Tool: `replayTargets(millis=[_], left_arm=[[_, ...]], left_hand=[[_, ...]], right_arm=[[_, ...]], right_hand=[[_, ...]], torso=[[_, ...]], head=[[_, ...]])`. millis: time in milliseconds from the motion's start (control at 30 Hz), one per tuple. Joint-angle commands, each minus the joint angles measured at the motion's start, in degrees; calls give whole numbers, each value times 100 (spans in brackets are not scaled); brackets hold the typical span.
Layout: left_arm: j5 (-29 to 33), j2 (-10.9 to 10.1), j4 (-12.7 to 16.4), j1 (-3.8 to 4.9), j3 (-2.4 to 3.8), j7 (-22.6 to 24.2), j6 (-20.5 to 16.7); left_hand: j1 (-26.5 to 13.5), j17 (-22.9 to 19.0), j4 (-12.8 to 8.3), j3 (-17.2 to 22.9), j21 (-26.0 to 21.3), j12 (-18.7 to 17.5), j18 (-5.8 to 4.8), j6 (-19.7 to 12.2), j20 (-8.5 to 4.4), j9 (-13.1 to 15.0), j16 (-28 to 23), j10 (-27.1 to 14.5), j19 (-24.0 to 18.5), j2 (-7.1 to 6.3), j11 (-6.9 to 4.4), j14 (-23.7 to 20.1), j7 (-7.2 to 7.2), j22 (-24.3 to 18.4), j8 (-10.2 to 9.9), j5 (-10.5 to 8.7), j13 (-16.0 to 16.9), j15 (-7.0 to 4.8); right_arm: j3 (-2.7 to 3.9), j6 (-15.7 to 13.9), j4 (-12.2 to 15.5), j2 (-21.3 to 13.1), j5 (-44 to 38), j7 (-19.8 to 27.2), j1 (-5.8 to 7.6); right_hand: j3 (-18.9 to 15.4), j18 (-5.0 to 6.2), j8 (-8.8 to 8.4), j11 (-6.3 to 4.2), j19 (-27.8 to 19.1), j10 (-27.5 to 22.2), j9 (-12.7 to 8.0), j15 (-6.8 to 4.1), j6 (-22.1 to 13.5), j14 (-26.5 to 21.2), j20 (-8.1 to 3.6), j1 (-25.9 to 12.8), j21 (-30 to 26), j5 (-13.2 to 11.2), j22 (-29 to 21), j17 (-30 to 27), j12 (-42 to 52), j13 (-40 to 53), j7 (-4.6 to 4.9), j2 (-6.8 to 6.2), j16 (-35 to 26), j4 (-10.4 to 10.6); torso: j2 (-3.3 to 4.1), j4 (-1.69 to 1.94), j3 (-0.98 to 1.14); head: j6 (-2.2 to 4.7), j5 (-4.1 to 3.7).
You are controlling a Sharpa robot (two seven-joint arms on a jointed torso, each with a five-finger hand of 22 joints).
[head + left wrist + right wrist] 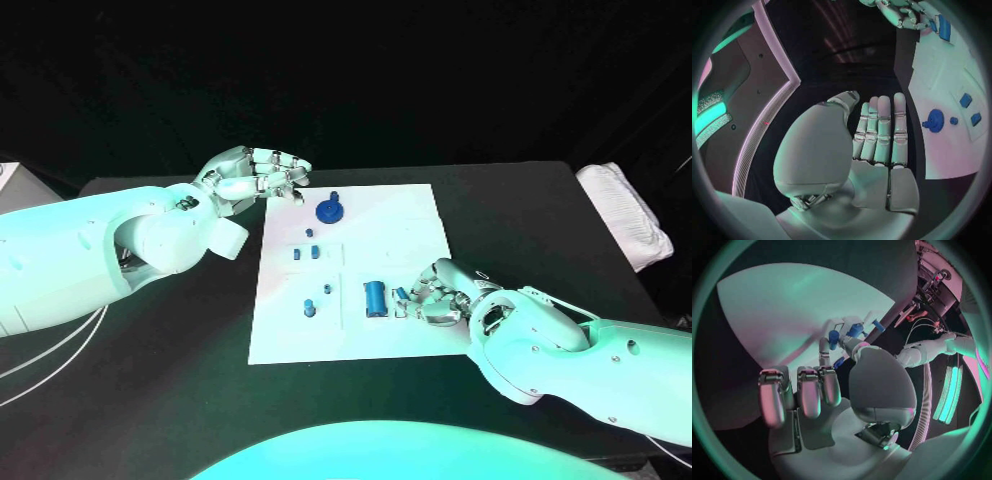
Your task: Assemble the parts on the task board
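White task board (404, 215) lies mid black worktop (534, 215), bearing small blue parts: a round knobbed part (330, 210) at its far end, a cylinder (375, 296) nearer. Left hand (257, 174): off the board's far-left corner, fingers straight and together, holding nothing. Right hand (440, 292): at the board's near-right, fingertips pinching a small blue part (834, 336) beside the cylinder.
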Motion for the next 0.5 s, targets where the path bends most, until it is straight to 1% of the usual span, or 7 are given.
replayTargets(millis=[33,200,267,400,500], left_arm=[[18,10,10,3,3,14,103],[18,7,11,3,3,11,99],[18,5,11,3,3,10,96],[18,5,9,3,3,7,96],[18,4,7,3,3,7,93]], left_hand=[[32,5,14,-13,-20,23,61,35,-2,6,7,-37,47,8,0,-27,0,-5,-23,-1,10,5],[27,6,21,-14,-21,24,61,35,-1,6,7,-40,47,14,2,-28,1,-5,-23,-1,12,6],[27,6,21,-14,-21,24,61,35,-1,6,7,-40,47,14,2,-28,1,-5,-23,-1,12,6],[27,6,21,-14,-21,24,61,35,-1,6,7,-40,47,14,2,-28,1,-5,-23,-1,12,6],[27,6,21,-14,-21,24,61,35,-1,6,7,-40,47,14,2,-28,1,-5,-23,-1,12,6]], right_arm=[[-1,357,-11,18,61,-47,1],[-1,365,-37,27,74,-58,2],[-1,342,-38,33,73,-48,2],[-1,257,-29,51,65,-2,2],[-1,131,-7,65,58,65,2]], right_hand=[[-13,-28,20,-27,573,390,5,-46,-6,581,-37,-64,-18,-27,1492,1428,5,1208,-32,-2,12,38],[-25,-28,19,-25,573,389,5,-45,-11,579,-36,-107,-18,-20,1492,1422,1,1207,-29,4,9,59],[-31,-27,20,-24,572,389,5,-44,-12,579,-35,-123,-23,-23,1491,1421,0,1207,-29,6,9,67],[-58,-27,22,-22,572,389,6,-42,-15,580,-33,-180,-21,-53,1491,1425,0,1209,-26,2,10,93],[-67,-29,24,-21,575,391,7,-41,-15,580,-33,-201,-12,-72,1494,1426,3,1211,-26,8,11,104]], torso=[[-2,-5,7],[-9,0,0],[-6,-2,1],[-5,-2,7],[-2,-3,7]], head=[[4,15],[-7,6],[-7,7],[1,11],[4,11]])
